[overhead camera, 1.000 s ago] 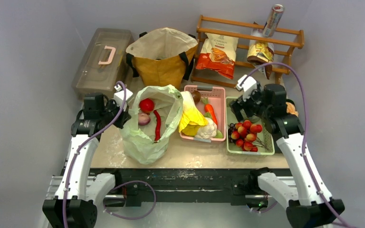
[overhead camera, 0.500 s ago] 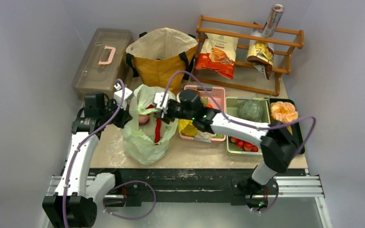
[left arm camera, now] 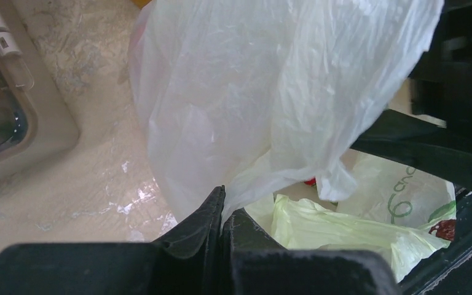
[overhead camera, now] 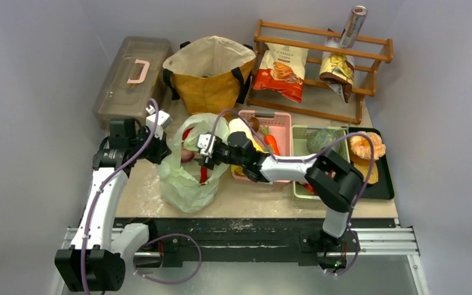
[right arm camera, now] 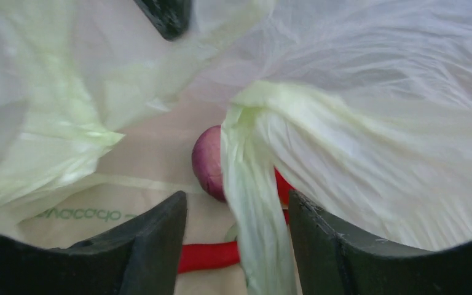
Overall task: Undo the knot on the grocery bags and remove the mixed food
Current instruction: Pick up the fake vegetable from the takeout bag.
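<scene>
The pale-green plastic bag [overhead camera: 184,181] lies open-mouthed at the table's front left, and no knot is in view. My left gripper [overhead camera: 163,147] is shut on the bag's left rim; in the left wrist view the thin film [left arm camera: 264,123] runs up out of the closed left gripper [left arm camera: 224,209]. My right gripper [overhead camera: 201,155] reaches into the bag mouth from the right. Seen from the right wrist, the right gripper [right arm camera: 236,196] is open, with a loose fold of bag [right arm camera: 252,203] between its jaws. Beyond it lie a purple onion [right arm camera: 206,163] and a red chilli [right arm camera: 206,257]. The mustard tote [overhead camera: 212,77] stands behind.
A pink basket [overhead camera: 283,120] with carrot and cauliflower sits right of the bag. Beside it come a green tray [overhead camera: 299,132] holding a melon [overhead camera: 322,140] and a black tray [overhead camera: 382,184]. A grey lidded box [overhead camera: 129,80] and a wooden rack [overhead camera: 319,46] stand at the back.
My right arm has swung left from the green tray and pushed its gripper into the bag mouth, jaws narrower than before. The left gripper kept its hold and stayed in place.
</scene>
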{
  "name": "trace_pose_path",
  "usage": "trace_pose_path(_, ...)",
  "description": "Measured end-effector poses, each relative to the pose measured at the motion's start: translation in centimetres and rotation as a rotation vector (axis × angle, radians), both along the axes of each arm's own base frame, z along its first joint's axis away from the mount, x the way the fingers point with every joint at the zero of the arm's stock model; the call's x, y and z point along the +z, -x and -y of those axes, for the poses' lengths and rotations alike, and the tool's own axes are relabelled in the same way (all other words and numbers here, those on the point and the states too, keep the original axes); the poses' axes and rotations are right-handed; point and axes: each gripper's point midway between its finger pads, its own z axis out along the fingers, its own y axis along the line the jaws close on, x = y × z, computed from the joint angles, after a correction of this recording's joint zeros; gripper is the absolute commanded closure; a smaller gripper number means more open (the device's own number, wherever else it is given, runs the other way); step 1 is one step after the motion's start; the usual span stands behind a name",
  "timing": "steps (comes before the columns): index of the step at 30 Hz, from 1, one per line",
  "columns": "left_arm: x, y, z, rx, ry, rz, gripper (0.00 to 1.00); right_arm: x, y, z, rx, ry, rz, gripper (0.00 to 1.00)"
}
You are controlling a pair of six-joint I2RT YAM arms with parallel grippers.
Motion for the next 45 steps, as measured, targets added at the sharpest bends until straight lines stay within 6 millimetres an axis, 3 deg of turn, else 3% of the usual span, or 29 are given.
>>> trace_pose_path(2,0.0,-0.1,0.0,0.002,0.002,-0.011,1.00,1.7,0.9,1.1,0.006,-0.022,0.020,0.31)
trace_pose_path(5,0.2,-0.3,0.0,0.002,0.002,-0.014,1.00,5.6,2.1,3.4,-0.001,-0.069,0.052,0.33)
trace_pose_path(8,0.6,-0.4,0.0,0.001,0.002,-0.007,1.00,10.9,3.0,7.0,-0.034,-0.130,0.081,0.52)
trace_pose_path(11,0.6,-0.4,0.0,0.000,0.003,-0.005,1.00,15.5,4.1,10.4,-0.056,-0.188,0.109,0.79)
trace_pose_path(14,0.6,-0.3,0.1,-0.002,0.005,-0.007,1.00,16.9,6.1,11.0,-0.012,-0.205,0.098,0.94)
trace_pose_path(17,0.6,-0.3,0.1,-0.003,0.006,-0.007,1.00,14.8,7.0,9.5,0.046,-0.158,0.042,1.00)
trace_pose_path(24,0.6,-0.2,0.2,-0.009,0.008,-0.012,1.00,4.3,5.3,3.2,0.127,0.067,-0.155,1.00)
trace_pose_path(26,0.5,0.0,0.2,-0.012,0.005,-0.016,1.00,2.0,4.4,2.5,0.097,0.103,-0.178,1.00)
trace_pose_path(30,0.7,0.3,0.1,-0.016,0.000,-0.010,1.00,-0.2,2.2,2.2,-0.001,0.122,-0.157,1.00)
trace_pose_path(31,0.8,0.3,0.1,-0.016,0.000,-0.006,1.00,-0.3,1.6,2.0,-0.024,0.116,-0.143,0.92)
trace_pose_path(33,0.9,0.4,0.1,-0.016,0.000,-0.001,1.00,-0.4,0.6,1.5,-0.050,0.104,-0.119,0.65)
trace_pose_path(37,0.8,0.3,0.2,-0.016,0.001,-0.003,1.00,-0.9,0.0,0.0,0.010,0.079,-0.099,0.33)
trace_pose_path(39,0.8,0.3,0.1,-0.016,0.001,-0.007,1.00,-1.9,0.5,-0.5,0.064,0.090,-0.104,0.26)
trace_pose_path(45,0.3,0.2,0.1,-0.017,0.001,-0.025,1.00,-3.8,-0.1,-3.3,0.147,0.098,-0.108,0.25)
